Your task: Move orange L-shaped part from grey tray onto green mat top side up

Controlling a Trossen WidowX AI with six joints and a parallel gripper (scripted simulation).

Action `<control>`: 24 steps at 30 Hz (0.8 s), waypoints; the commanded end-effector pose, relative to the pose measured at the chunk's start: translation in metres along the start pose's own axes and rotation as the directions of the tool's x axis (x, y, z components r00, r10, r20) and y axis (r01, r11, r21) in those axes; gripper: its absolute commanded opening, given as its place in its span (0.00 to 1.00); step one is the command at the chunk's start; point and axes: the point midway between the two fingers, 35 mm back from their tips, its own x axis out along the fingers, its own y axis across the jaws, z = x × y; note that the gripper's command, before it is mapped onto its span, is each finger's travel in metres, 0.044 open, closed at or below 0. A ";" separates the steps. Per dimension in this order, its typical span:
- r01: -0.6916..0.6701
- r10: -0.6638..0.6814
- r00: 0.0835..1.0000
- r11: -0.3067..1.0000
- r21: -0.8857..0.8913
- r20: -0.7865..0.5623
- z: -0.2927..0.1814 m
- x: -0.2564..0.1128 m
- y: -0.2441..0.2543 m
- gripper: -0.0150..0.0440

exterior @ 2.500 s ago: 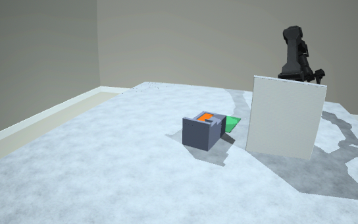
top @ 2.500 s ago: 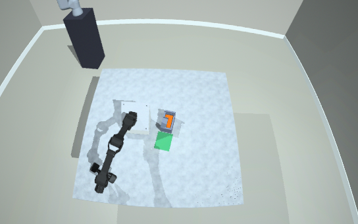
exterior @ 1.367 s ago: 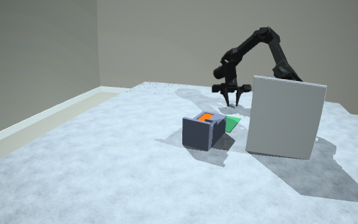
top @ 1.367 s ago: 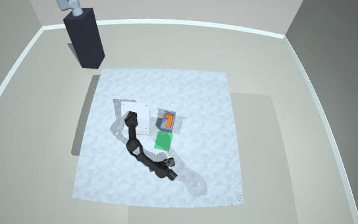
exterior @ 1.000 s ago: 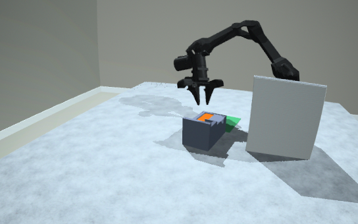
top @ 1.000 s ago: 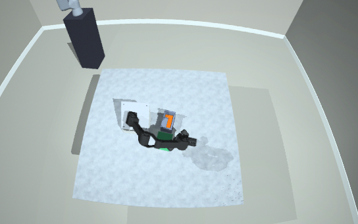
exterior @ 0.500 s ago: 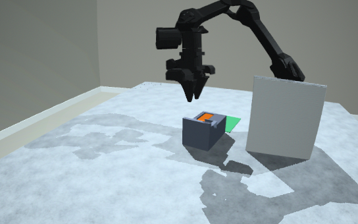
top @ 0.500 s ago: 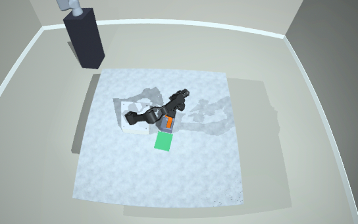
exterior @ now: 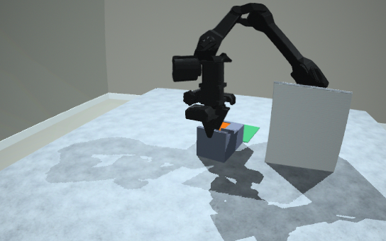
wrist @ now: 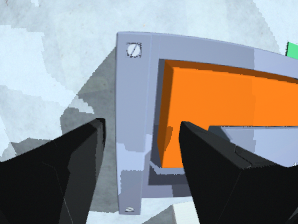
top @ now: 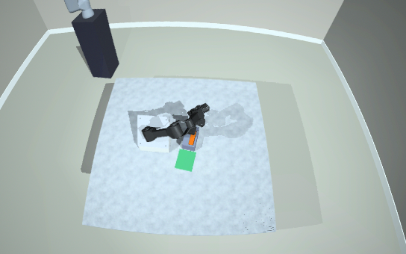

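The orange L-shaped part [top: 192, 139] [exterior: 224, 125] [wrist: 225, 95] lies in the pocket of the grey tray [top: 189, 148] [exterior: 209, 149] [wrist: 132, 100]; I cannot tell whether it is tipped slightly. My gripper [exterior: 215, 132] [wrist: 142, 128] points down at the tray's end and is partly open, with nothing pinched. In the wrist view its right finger is over the part's L-shaped end, and its left finger is beyond the tray's end wall. Contact is not clear. The arm hides the fingertips in the top view. The green mat [top: 185, 160] [exterior: 251, 132] [wrist: 294, 51] is bare.
A white block [top: 153, 146] [exterior: 309, 127] stands beside the tray, under the arm's base. The green mat lies just past the tray's opposite end from my gripper. A dark pedestal [top: 97, 45] stands beyond the table's far left corner.
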 end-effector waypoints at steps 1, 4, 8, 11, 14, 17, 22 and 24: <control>-0.002 0.002 1.000 1.000 -0.004 0.018 0.002 0.002 0.002 0.56; -0.002 0.002 1.000 1.000 -0.004 0.018 0.002 0.005 0.002 0.56; -0.002 0.002 1.000 1.000 -0.004 0.018 0.002 0.012 0.002 0.56; -0.002 0.002 1.000 1.000 -0.004 0.018 0.002 0.017 0.002 0.56; -0.002 0.002 1.000 1.000 -0.004 0.018 0.003 0.022 0.002 0.56; -0.001 0.002 1.000 1.000 -0.004 0.018 0.003 0.027 0.002 0.56; -0.001 0.001 1.000 1.000 -0.004 0.018 0.002 0.035 0.001 0.56; 0.000 0.000 1.000 1.000 -0.004 0.018 0.002 0.037 0.001 0.56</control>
